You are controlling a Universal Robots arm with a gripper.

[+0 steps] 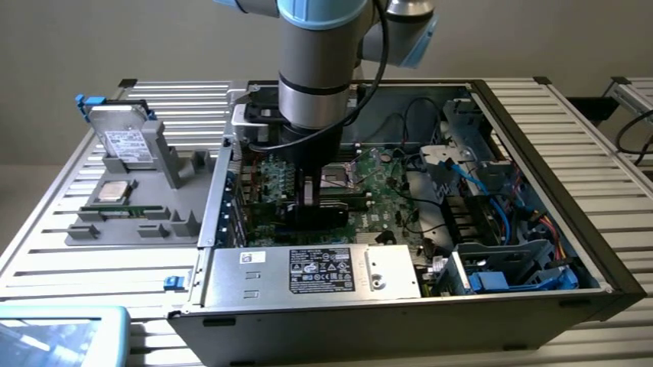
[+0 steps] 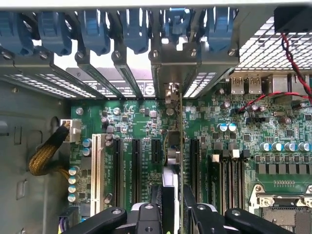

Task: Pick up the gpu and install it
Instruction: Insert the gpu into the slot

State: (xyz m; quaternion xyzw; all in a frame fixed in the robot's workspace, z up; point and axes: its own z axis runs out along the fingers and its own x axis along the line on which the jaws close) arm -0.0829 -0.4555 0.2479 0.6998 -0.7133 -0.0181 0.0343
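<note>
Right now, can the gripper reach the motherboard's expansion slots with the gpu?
Probably yes: the gripper, shut on the gpu, is inside the open case, card edge-on over the slots, no cable crossing there.

Open computer case (image 1: 531,229) is sitting on my slatted table (image 1: 61,252). Green motherboard (image 2: 141,122) is lying inside; power supply (image 1: 316,271) near front. Drive box (image 1: 128,141) and silver processor chip (image 1: 115,191) are resting on grey tray (image 1: 133,229).

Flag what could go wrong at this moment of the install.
The gpu stands edge-on among several parallel motherboard slots; it may seat one slot off or tilted. Its end bracket meets the rear slot covers and could catch. The end effector sits low near capacitors.
</note>
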